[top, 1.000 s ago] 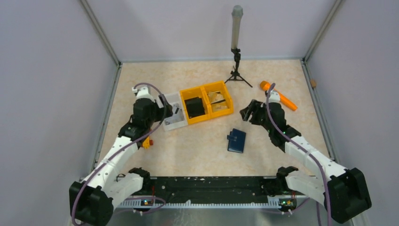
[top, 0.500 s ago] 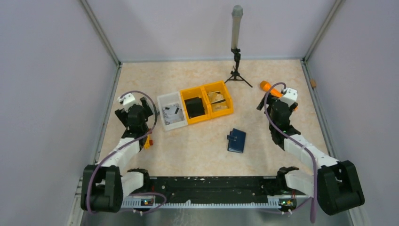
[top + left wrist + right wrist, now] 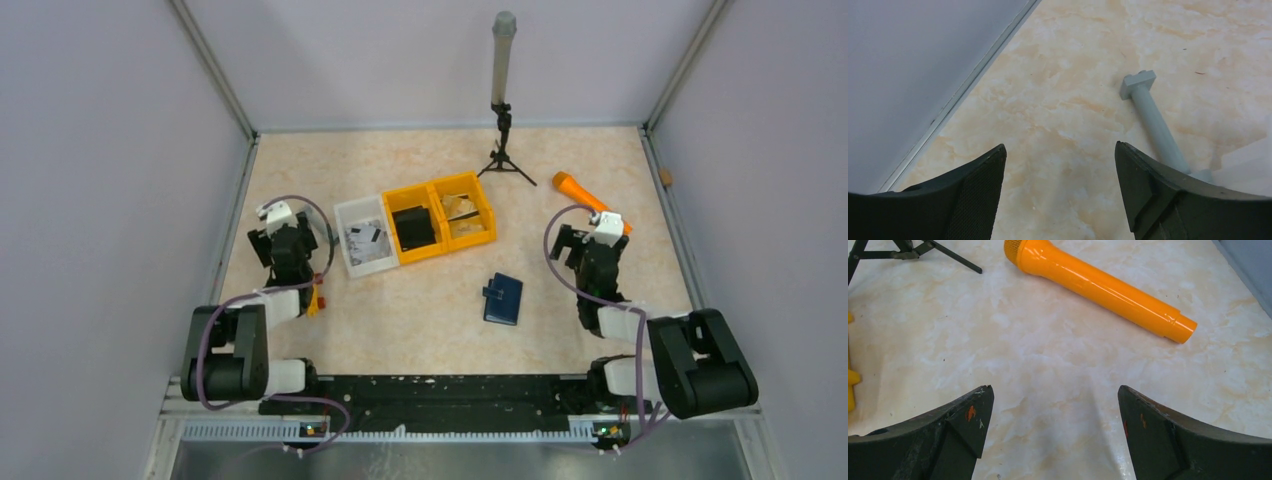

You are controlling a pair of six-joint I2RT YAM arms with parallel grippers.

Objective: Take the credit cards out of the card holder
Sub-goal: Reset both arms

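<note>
My table [image 3: 420, 330] is a pale, marbled beige slab. Toward its middle a white tray [image 3: 345, 215] and a yellow bin [image 3: 447, 248] sit touching, side by side. The navy card holder [image 3: 503, 298] lies nearer to me, apart from both. A tripod [image 3: 505, 163] stands at the far edge. An orange microphone [image 3: 1098, 287] lies on my right, and a grey peg [image 3: 1154, 122] on my left near the wall.

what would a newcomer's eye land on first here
The bright yellow bin at the middle and the orange microphone lying at far right stand out most. The navy card holder lies alone, nearer and to the bin's right, with the left gripper and right gripper open, away from it.
</note>
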